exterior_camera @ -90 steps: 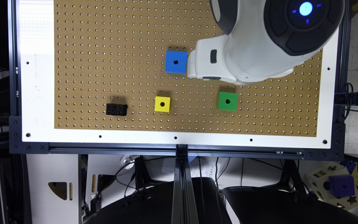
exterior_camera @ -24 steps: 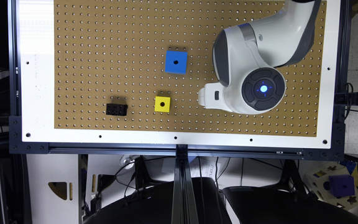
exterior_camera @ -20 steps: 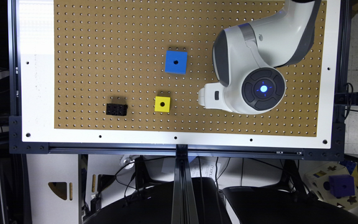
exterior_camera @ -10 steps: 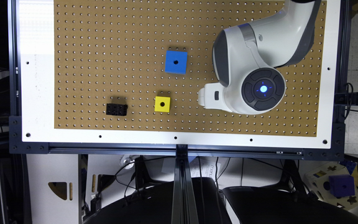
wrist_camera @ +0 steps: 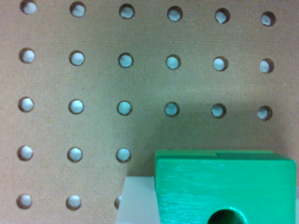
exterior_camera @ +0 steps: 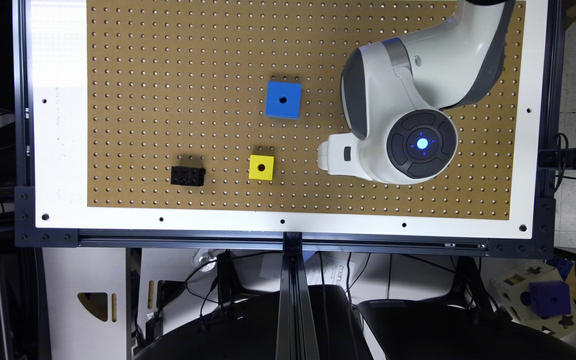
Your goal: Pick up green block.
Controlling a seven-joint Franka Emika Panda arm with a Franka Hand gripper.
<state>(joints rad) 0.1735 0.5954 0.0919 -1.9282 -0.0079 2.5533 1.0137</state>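
Green block (wrist_camera: 224, 186) fills the near corner of the wrist view, very close to the camera. I can see its flat face and part of the round dark hole in it. It sits on the brown board full of little holes (wrist_camera: 93, 84). A pale strip (wrist_camera: 138, 200) lies right against one side of the block, but I cannot tell what that strip is. The claw is closing on the block.

From the exterior view the big white arm (exterior_camera: 398, 120) hangs over the board (exterior_camera: 168, 75) and covers the spot under it, so the block is hidden there. That view does show other things. A blue cube (exterior_camera: 283, 99) sits near the middle of the board. A yellow cube (exterior_camera: 261, 167) sits nearer the white front edge (exterior_camera: 218, 220). A small black brick (exterior_camera: 187, 176) lies further to the exterior view's left. All three are well apart from the arm. There is a lot of bare board on the exterior view's left.

A few seconds ago the green block showed plainly beside the yellow cube's row, and the arm was further back. Now the arm has come over that place. In the last second it has not moved.
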